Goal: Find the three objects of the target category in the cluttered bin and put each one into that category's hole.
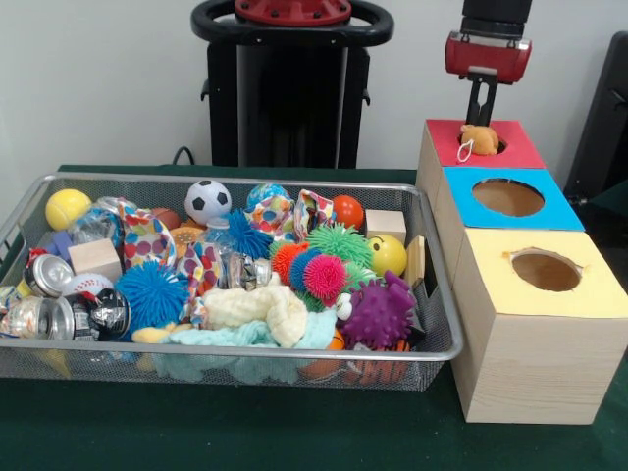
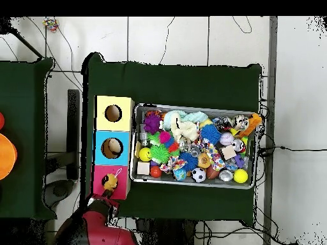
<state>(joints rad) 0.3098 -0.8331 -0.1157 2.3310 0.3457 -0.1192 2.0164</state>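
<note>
We see a plain pale wall (image 1: 98, 88) behind the scene in the front view, evenly lit, with no window showing. The desk (image 1: 245, 432) is covered in dark green cloth. A black chair-like shape (image 1: 603, 118) stands at the right edge. From overhead, we see a floor of large pale tiles (image 2: 172, 38) with dark grout lines, and thin black cables (image 2: 294, 150) trailing across it. A second green-covered surface (image 2: 25, 140) sits beside the desk, apart from it, with an orange round thing (image 2: 5, 155) at its edge.
</note>
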